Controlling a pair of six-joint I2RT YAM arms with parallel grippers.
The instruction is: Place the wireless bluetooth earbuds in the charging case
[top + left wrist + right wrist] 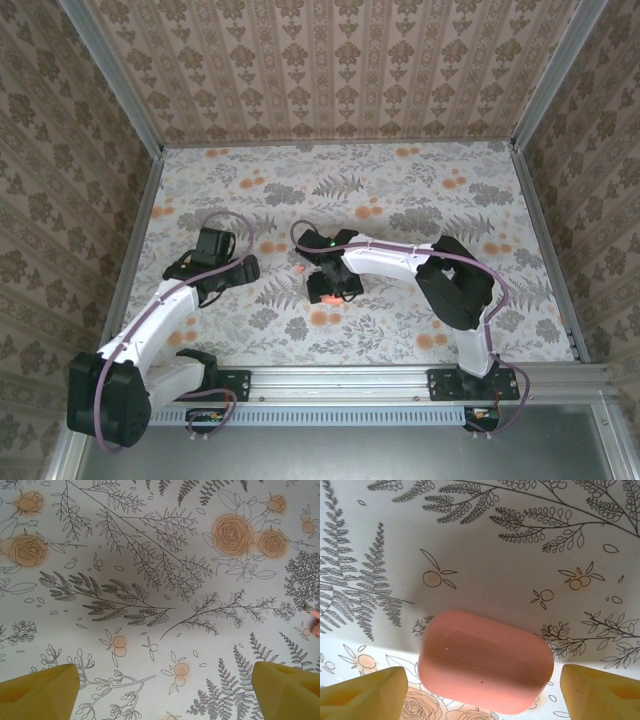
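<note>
Near the middle of the table (420, 190), a little toward its near edge: the charging case (485, 662), a closed salmon rounded block lying flat. Straddled end to end by the right gripper (484, 680), claw spread, 1 yellow finger at each end with a thin gap to the case, so nothing pinched yet.

Judged as the step of securing the case before opening it: lid shut, nothing seated inside.

Just beside the case, on the side toward the far-left corner: 1 earbud (303, 268), a tiny red-orange speck on the floral cloth. Cannot tell where the 2nd lies.

Left of that, the left gripper (165, 680) hovering over bare cloth, claw spread wide, holding nothing.

Next move, as a guess: closing the right claw evenly on both ends without sliding or tipping the case, then getting the lid up. After that, a very fine pinch on a bit far smaller than a finger.

From above: both arms, the earbud, and the case half hidden under the right wrist. From the right wrist: the finger-to-case gaps, too small to judge from above. From the left wrist: a pinkish-orange scrap cut by the right frame edge, perhaps an earbud, too little to say.
</note>
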